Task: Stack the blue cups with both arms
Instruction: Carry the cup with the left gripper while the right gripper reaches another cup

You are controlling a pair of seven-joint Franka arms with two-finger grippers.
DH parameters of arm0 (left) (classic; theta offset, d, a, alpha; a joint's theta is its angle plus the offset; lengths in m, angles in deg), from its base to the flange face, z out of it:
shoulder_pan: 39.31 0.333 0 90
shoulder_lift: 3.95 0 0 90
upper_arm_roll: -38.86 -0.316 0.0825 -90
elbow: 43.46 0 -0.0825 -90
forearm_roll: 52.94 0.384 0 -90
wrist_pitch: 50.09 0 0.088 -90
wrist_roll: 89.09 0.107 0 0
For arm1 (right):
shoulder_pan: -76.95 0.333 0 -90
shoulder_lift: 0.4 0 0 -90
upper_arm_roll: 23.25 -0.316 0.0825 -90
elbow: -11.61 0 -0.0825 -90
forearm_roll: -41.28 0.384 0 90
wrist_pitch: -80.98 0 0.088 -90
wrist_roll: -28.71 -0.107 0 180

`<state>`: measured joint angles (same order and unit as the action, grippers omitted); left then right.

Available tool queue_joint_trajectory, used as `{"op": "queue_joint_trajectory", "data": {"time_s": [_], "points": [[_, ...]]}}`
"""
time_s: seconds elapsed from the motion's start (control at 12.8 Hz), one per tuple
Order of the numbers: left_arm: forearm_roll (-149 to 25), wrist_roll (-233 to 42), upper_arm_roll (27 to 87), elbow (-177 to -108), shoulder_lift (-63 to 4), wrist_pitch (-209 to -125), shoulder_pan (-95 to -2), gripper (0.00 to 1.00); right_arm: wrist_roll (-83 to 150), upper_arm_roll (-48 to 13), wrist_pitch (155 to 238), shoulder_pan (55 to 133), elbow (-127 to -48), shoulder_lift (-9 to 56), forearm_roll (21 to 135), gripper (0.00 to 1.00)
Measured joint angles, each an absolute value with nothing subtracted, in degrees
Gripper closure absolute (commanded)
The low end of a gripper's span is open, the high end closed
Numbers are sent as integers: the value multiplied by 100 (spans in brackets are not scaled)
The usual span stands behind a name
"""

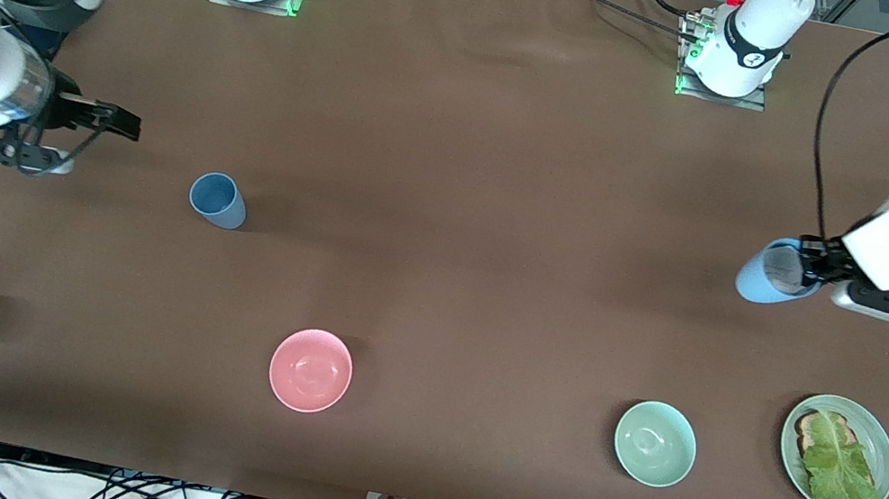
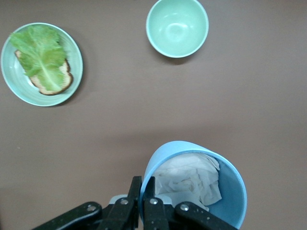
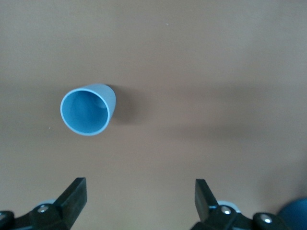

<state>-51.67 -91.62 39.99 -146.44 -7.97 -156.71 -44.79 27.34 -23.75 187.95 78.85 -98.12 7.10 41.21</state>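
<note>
L tool (image 2: 142, 203) pinches held cup (image 1: 772, 273) rim; wad (image 2: 190, 182) inside may block nesting. R tool (image 3: 139, 199) wide open, empty, we think.

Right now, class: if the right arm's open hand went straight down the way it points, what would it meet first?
Probably bare table: the right hand is open, and the blue cup sits off its line, though depth is unclear.

Even, bright overhead light on the desk (image 1: 454, 196), soft short shadows beside cups (image 1: 218, 200), wrist views slightly soft.
</note>
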Motion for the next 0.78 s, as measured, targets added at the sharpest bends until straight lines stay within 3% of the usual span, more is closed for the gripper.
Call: {"op": "queue_joint_trajectory", "data": {"time_s": [0.39, 0.78], "points": [[-5171, -11498, 4057, -14076, -1153, -15443, -5901, 100, 2729, -2518, 20463, 7895, -10737, 913, 4121, 0], [-5172, -13826, 4057, -13080, -2189, -15408, -7056, 100, 2601, -2662, 21891, 7902, -11434, 1240, 4121, 0]]}}
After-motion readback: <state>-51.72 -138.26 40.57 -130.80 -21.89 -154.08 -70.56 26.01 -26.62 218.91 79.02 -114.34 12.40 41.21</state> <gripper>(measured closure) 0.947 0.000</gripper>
